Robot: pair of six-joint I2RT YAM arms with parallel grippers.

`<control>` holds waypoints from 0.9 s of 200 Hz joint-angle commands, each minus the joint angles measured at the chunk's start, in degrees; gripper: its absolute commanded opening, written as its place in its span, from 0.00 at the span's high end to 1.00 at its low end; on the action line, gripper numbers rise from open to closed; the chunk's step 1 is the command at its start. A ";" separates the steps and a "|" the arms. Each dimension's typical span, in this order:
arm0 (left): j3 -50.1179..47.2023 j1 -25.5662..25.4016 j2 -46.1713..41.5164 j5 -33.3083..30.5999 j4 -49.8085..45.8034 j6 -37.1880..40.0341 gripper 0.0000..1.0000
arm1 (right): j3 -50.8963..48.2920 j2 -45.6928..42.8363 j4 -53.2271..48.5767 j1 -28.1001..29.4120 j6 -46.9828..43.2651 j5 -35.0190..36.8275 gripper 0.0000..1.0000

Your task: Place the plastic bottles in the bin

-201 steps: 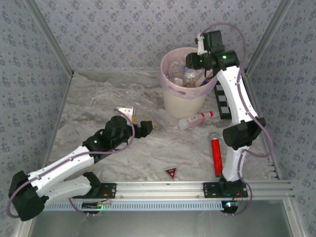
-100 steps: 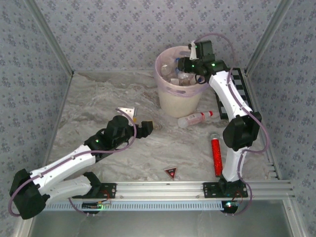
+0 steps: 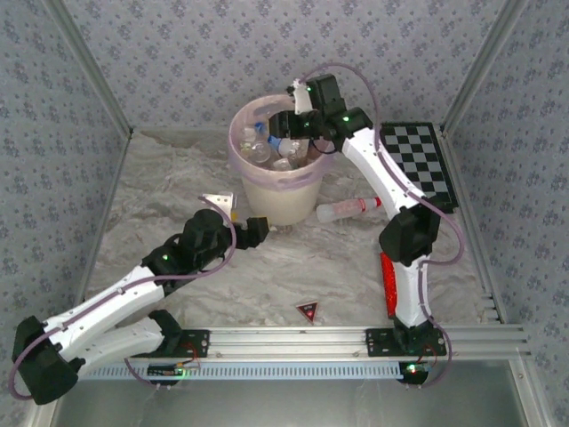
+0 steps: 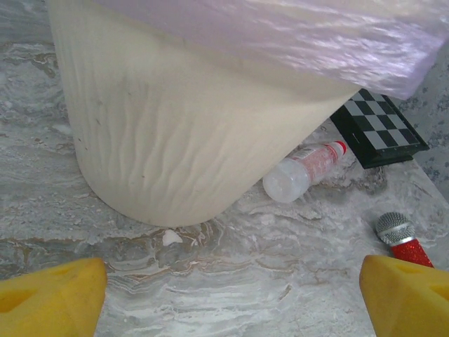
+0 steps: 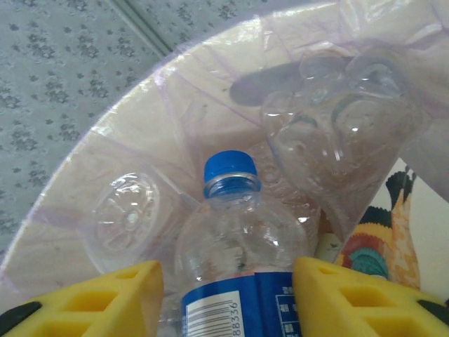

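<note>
We hold our right fingers (image 5: 351, 302) either side of a blue-capped bottle (image 5: 238, 239) over the bin (image 3: 276, 191) for dropping, grip uncertain; left fingers (image 4: 49, 298) gape empty.

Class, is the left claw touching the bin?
Apart. In the left wrist view, a strip of bare table separates the bin from the yellow fingers of the left claw.

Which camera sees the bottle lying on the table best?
The left wrist camera: the bottle is close, and its red cap is clear. The top camera shows it whole but tiny, beside the bin. The right wrist camera looks into the bin.
</note>
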 commanded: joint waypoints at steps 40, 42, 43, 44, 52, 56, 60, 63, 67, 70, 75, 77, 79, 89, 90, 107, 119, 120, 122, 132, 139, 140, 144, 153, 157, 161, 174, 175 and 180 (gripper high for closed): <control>1.82 0.51 1.27 0.07 -0.12 1.29 0.07 | 11.84 -3.97 -14.40 -3.99 -1.74 4.36 0.17; 1.86 0.56 1.29 0.08 -0.15 1.31 0.07 | 11.48 -4.46 -14.41 -4.23 -1.80 4.49 0.17; 1.86 0.52 1.29 0.08 -0.15 1.35 0.07 | 11.32 -4.70 -14.37 -4.34 -1.81 4.51 0.17; 1.91 0.55 1.34 0.08 -0.11 1.38 0.07 | 11.10 -4.95 -14.35 -4.49 -1.82 4.52 0.16; 2.04 0.57 1.47 0.09 -0.07 1.68 0.07 | 9.24 -7.04 -14.12 -5.65 -1.98 5.12 0.15; 2.17 0.62 1.57 0.08 0.01 1.87 0.07 | 8.13 -8.24 -13.98 -6.30 -2.00 5.48 0.13; 2.22 0.70 1.65 0.05 0.02 1.99 0.07 | 6.69 -9.44 -13.85 -6.93 -2.00 5.86 0.13; 2.30 0.77 1.67 0.05 0.09 2.08 0.07 | 5.58 -10.52 -13.65 -7.42 -2.00 6.12 0.13; 2.38 0.84 1.79 0.08 0.17 2.19 0.07 | 3.86 -11.71 -13.38 -8.00 -2.00 6.47 0.13; 2.39 0.94 1.81 0.13 0.19 2.26 0.07 | 2.40 -12.96 -13.16 -8.60 -2.00 6.70 0.12; 2.40 1.05 1.91 0.29 0.32 2.36 0.07 | -0.31 -15.03 -12.56 -9.47 -1.78 7.06 0.12; 2.40 1.13 1.95 0.33 0.44 2.37 0.07 | -1.45 -15.64 -12.24 -9.88 -1.64 7.21 0.12; 2.40 1.18 2.03 0.47 0.52 2.37 0.07 | -2.65 -16.67 -11.89 -10.36 -1.43 7.31 0.12; 2.09 1.36 2.22 1.00 1.34 2.54 0.07 | -9.03 -21.18 -9.39 -12.73 0.01 7.67 0.12; 2.07 1.45 2.24 1.07 1.42 2.54 0.07 | -9.62 -21.59 -9.18 -13.03 0.19 7.73 0.13; 1.93 2.06 2.91 2.12 2.38 2.46 0.07 | -19.11 -28.31 -6.66 -17.85 3.11 7.72 0.14; 2.41 2.54 3.52 2.88 2.61 2.53 0.07 | -25.08 -32.11 -6.30 -21.26 4.62 7.78 0.15; 2.41 2.57 3.60 2.97 2.63 2.54 0.07 | -25.60 -32.50 -6.27 -21.56 4.78 7.78 0.15; 2.55 2.59 3.70 3.09 2.67 2.61 0.07 | -26.64 -33.17 -6.20 -22.14 5.08 7.85 0.16; 2.91 3.01 4.30 3.53 2.83 2.96 0.07 | -32.21 -35.96 -5.53 -24.86 6.38 7.55 0.17; 3.25 3.24 4.74 3.74 2.98 3.15 0.07 | -36.29 -37.68 -4.86 -26.65 7.01 7.35 0.17; 3.26 3.27 4.82 3.76 2.99 3.15 0.07 | -36.87 -37.92 -4.72 -26.89 7.03 7.35 0.17; 3.48 3.47 5.08 3.85 3.08 3.24 0.07 | -39.15 -38.66 -4.36 -27.70 7.05 7.66 0.17; 3.82 3.80 5.65 4.08 3.31 3.35 0.07 | -44.14 -40.33 -3.10 -29.08 7.40 7.91 0.17; 4.03 3.98 5.96 4.20 3.35 3.34 0.07 | -46.22 -40.75 -2.67 -29.66 7.88 8.10 0.17; 4.27 4.15 6.23 4.33 3.36 3.27 0.07 | -48.22 -41.31 -2.18 -29.98 8.42 8.13 0.17; 4.88 4.74 7.14 4.92 3.27 3.25 0.07 | -54.59 -42.29 0.35 -30.38 11.33 8.67 0.15; 4.91 4.76 7.21 4.96 3.27 3.20 0.07 | -55.07 -42.29 0.48 -30.38 11.70 8.80 0.15; 5.10 5.00 7.52 5.07 3.27 3.12 0.07 | -56.71 -42.32 0.95 -30.22 13.87 9.51 0.10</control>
